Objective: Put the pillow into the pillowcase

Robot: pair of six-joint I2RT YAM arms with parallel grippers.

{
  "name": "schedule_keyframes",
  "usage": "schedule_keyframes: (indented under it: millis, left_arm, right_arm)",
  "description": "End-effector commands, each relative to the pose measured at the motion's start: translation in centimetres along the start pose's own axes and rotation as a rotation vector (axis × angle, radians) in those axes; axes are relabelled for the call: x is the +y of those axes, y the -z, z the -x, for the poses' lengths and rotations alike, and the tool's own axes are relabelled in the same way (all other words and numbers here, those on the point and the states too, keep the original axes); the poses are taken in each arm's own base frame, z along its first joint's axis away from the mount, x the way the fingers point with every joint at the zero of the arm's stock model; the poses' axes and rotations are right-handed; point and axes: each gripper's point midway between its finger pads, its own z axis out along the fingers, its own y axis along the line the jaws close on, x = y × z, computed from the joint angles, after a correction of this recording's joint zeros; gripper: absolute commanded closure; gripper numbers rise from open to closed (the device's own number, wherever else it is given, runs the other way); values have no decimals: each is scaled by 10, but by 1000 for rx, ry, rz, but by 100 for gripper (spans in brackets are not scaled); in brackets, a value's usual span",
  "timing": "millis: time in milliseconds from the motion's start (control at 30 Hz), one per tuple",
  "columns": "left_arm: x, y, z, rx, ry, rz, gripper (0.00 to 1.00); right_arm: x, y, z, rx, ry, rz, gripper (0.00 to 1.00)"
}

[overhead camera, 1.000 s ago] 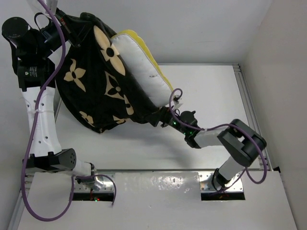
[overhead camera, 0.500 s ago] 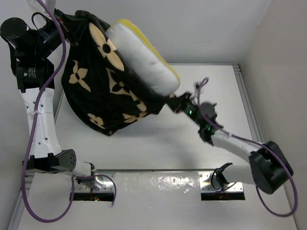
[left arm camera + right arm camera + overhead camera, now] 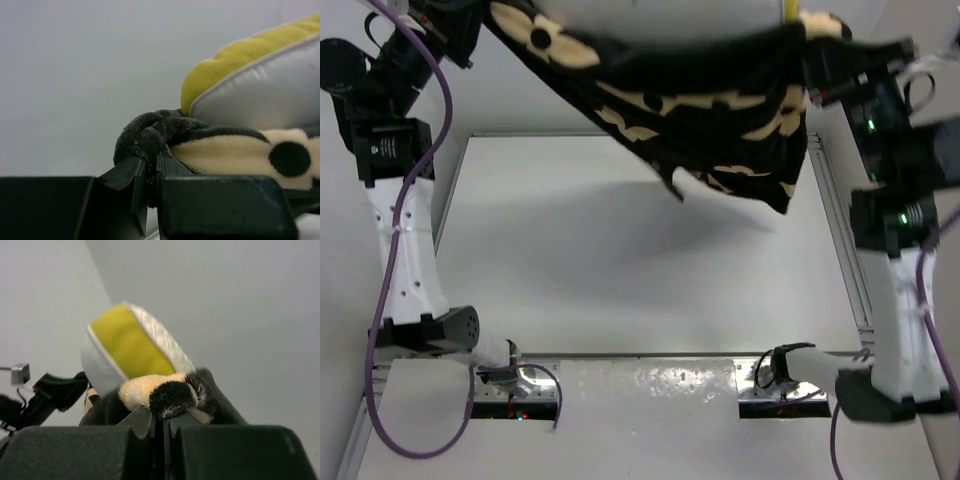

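Nearest the bases, the tabletop (image 3: 620,290) carries nothing of the task; the load hangs well above its far half. The pillowcase (image 3: 720,110) is stretched between both arms and sags in the middle. The left claw (image 3: 152,167) is clamped on one bunched edge of the cover, and the right claw (image 3: 161,422) pinches another. The pillow (image 3: 125,347) juts past the fabric in both wrist views. It looks mostly inside, with the last end left to seat.
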Motion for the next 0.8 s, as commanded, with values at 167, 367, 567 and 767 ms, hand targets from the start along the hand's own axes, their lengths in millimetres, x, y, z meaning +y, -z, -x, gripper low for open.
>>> schedule_keyframes:
  millis: [167,367,567,767]
  left_arm:
    - [-9,21,58,-84,-181,0,100]
    - [-25,22,-31,113,-39,-82,100]
    - [17,-14,-32,122,-18,7,100]
    - [28,36,120,-224,-304,132,100]
  right_arm:
    - [4,30,31,8,83,-62,100]
    - [-34,57,-6,113,131,-183,100]
    - [-33,-7,36,92,9,-89,100]
    - [5,24,116,-125,-59,36,100]
